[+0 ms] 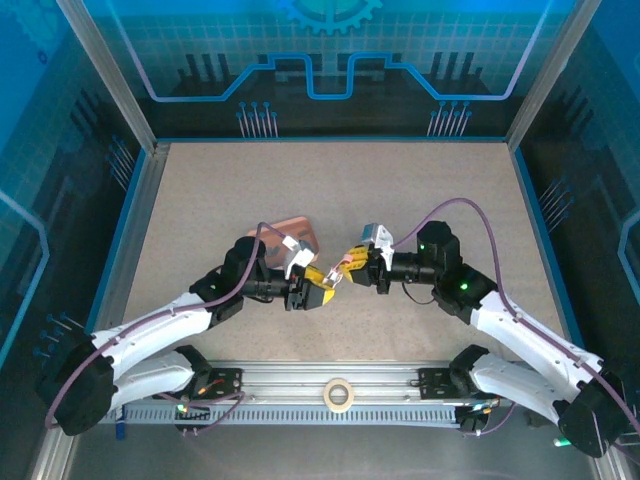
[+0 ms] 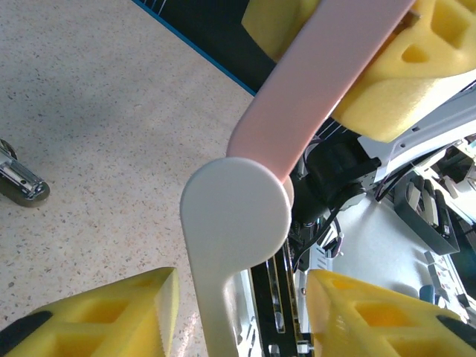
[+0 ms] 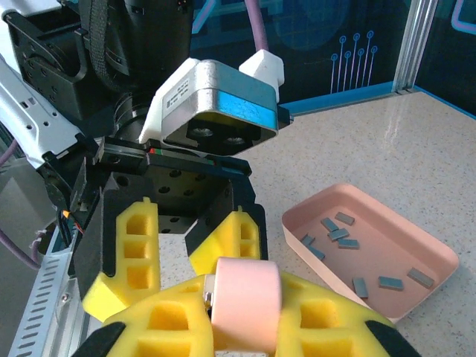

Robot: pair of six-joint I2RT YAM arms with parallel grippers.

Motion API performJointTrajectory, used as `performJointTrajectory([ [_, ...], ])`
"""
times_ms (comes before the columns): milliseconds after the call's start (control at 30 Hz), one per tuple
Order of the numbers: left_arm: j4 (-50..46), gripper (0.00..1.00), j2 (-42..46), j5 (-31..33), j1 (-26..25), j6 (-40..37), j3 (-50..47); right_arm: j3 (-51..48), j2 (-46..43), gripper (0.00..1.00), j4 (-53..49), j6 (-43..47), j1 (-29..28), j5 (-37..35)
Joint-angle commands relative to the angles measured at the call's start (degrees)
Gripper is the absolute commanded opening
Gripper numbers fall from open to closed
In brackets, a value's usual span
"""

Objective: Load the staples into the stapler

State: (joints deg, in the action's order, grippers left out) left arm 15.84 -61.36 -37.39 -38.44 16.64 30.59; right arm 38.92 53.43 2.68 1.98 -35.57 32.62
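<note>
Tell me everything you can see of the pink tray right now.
The pink tray is a shallow rectangle with rounded corners and a low raised rim, smooth and plastic-looking. It sits flat on the speckled table. About nine small grey staples lie loose and scattered on its floor. Nothing else is seen touching it.

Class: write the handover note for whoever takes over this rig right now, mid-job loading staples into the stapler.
Right pincer: shut on the pink arm of the stapler, held in the air.
Left pincer: open, fingers either side of the white half, not gripping.
Staples: loose in the pink tray.
Done: stapler lifted, apparently swung open.
Left: grip the white half, fetch a strip, load it, close.
</note>
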Motion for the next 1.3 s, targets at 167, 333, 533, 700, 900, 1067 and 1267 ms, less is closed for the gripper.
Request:
performJointTrajectory([
  [167,2.36,0.35,-0.7,-1.86,-0.53,0.24,-0.32,1.78,-0.61,0.15,4.13,-0.85,0.24,1.04],
  [333,2.89,0.26,-0.51,-1.99,-0.52,-0.31,-0.26,1.69,-0.26,0.15,4.52,-1.08,0.24,0.98],
  [533,3.28,0.22,-0.42,-0.7,-0.59,-0.07,-0.12,1.43,-0.12,0.24,5.52,-2.15,0.24,0.44],
  [700,3.81,0.22,0.96,9.44,-0.54,3.86,-0.73,1.72,-1.25,0.59,5.22,-13.26,-0.21,-10.81],
  [900,3.46,0.22,2.49,17.86,-0.59,5.97,-2.37,2.05,-2.54,0.69,-1.59,-33.56,-7.35,-33.02],
  [1067,0.42,0.22,2.92,21.06,-0.58,5.16,-2.15,0.59,-1.09,0.7,0.48,-43.58,-14.47,-41.53],
  [1267,-0.36,0.22,3.27,21.65,-0.57,4.99,-2.33,2.47,3.37,0.69,2.91,-46.37,-18.96,-47.19],
])
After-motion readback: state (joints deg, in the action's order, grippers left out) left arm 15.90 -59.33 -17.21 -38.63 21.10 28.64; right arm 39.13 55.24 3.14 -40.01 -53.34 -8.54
